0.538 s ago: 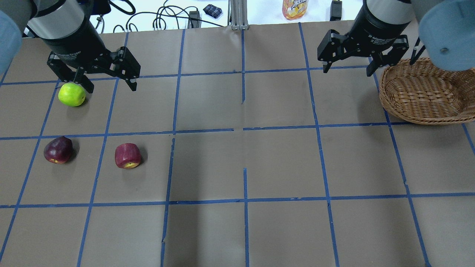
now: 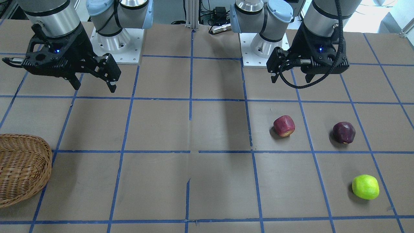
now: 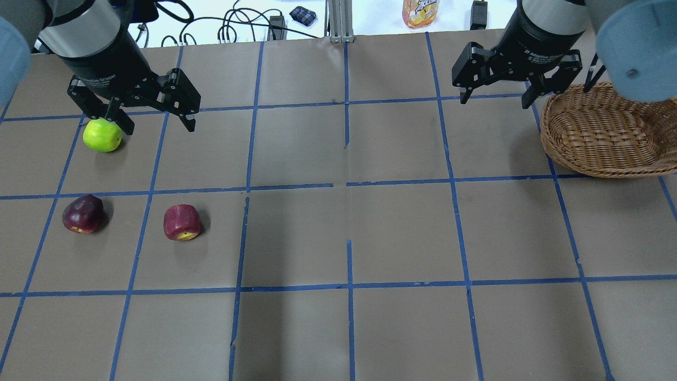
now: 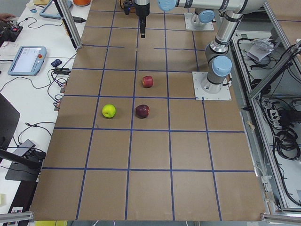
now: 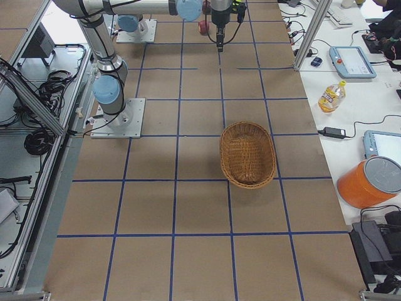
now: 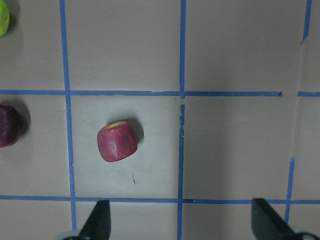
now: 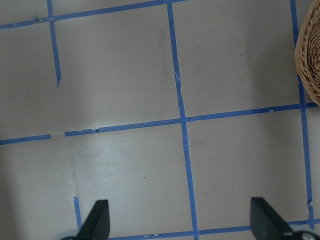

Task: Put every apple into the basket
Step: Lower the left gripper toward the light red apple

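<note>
Three apples lie on the table's left part: the green apple point(image 3: 102, 135), the maroon apple point(image 3: 83, 214) and the red apple point(image 3: 182, 222). My left gripper point(image 3: 157, 126) hangs open and empty above the table, nearest the red apple. In the left wrist view the red apple point(image 6: 117, 142) lies ahead of the open left gripper point(image 6: 182, 220), left of centre. The wicker basket point(image 3: 552, 140) stands at the far right and is empty. My right gripper point(image 3: 495, 100) is open and empty, just left of the basket. The basket's edge point(image 7: 310, 55) shows in the right wrist view.
Blue tape lines grid the brown table point(image 3: 349, 233). Cables point(image 3: 238, 26) and a bottle point(image 3: 420, 11) lie beyond the far edge. The robot bases point(image 2: 113, 42) stand at the near side.
Both grippers have shifted only very slightly. The apples and the basket have not moved.
</note>
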`<act>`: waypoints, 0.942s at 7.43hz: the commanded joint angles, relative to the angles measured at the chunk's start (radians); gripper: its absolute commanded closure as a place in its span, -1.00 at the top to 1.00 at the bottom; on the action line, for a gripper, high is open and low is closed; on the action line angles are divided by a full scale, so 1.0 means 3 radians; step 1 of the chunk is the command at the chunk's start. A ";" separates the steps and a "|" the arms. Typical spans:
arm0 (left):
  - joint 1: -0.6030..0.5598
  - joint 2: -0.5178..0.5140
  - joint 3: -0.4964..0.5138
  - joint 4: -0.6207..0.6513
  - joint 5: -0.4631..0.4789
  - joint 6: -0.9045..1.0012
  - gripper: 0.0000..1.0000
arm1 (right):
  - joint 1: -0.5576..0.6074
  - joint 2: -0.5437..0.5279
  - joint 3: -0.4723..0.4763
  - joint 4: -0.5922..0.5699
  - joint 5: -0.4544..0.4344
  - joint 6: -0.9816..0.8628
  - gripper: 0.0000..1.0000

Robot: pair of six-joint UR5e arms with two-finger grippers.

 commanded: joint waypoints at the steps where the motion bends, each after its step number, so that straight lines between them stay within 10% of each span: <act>1: 0.0264 -0.0107 -0.0106 -0.0035 0.0052 0.0046 1.00 | 0.0000 0.0005 0.0000 0.0000 -0.0002 0.0000 1.00; 3: 0.0878 -0.0195 -0.0549 0.0005 -0.0004 0.0366 1.00 | 0.0000 0.0000 0.0000 0.0000 0.0003 0.0000 1.00; 7: 0.1013 -0.0496 -0.1673 0.1581 -0.0157 0.0512 1.00 | 0.0000 0.0005 0.0000 0.0000 0.0014 0.0005 1.00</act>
